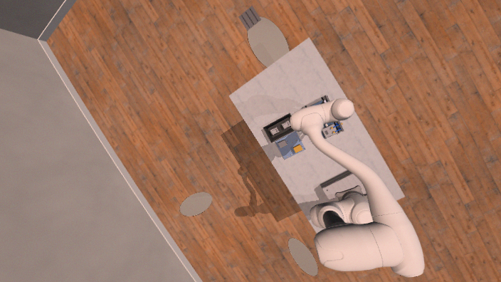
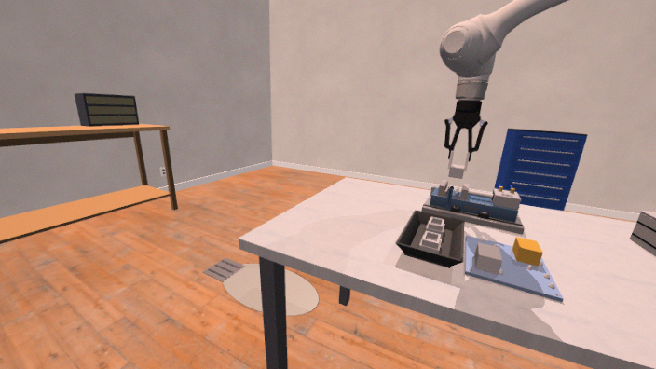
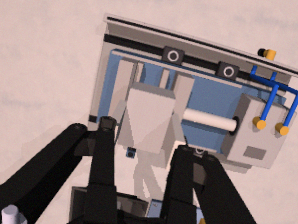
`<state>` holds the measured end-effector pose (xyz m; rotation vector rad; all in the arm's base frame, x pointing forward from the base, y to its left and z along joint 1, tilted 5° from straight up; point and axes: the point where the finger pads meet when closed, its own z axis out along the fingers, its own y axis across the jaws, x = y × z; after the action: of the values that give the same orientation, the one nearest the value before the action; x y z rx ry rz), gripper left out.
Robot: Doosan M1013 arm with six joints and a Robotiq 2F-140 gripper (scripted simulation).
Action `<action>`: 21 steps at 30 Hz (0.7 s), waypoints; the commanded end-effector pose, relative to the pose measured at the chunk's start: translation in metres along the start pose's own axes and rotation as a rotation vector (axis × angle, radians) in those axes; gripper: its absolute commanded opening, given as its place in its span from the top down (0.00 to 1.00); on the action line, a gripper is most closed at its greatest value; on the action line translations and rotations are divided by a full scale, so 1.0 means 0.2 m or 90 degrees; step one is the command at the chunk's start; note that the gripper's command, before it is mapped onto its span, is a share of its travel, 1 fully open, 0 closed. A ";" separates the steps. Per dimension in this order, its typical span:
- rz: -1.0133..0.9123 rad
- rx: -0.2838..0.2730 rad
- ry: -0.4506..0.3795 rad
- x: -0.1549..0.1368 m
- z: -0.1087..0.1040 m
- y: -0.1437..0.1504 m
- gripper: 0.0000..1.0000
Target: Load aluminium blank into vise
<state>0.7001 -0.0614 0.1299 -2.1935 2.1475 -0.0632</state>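
Observation:
My gripper (image 2: 458, 163) (image 3: 146, 118) is shut on an aluminium blank (image 2: 457, 171) (image 3: 150, 112), held above the vise (image 2: 482, 206) (image 3: 212, 95). In the wrist view the blank covers much of the opening between the fixed jaw (image 3: 121, 82) and the moving jaw (image 3: 183, 91); the low bars show only at their far ends, and I cannot make out the work stop. Two finished parts (image 1: 274, 130) (image 2: 430, 240) lie pocket up in the outfeed tray (image 2: 450, 242). A grey blank (image 1: 282, 143) (image 2: 488, 257) and a brass blank (image 1: 297, 149) (image 2: 527, 252) sit apart on the infeed plate (image 2: 512, 280).
The hose block (image 2: 506, 198) (image 3: 255, 135) with blue hoses stands beyond the piston rod (image 3: 210, 120). Small pins stand along the infeed plate's edge. The tray and the plate lie side by side in front of the vise. The arm hides part of the vise in the top view.

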 end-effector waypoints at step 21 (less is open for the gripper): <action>0.000 0.000 0.000 0.00 0.02 0.00 1.00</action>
<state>0.7005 -0.0613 0.1256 -2.1935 2.1476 -0.0632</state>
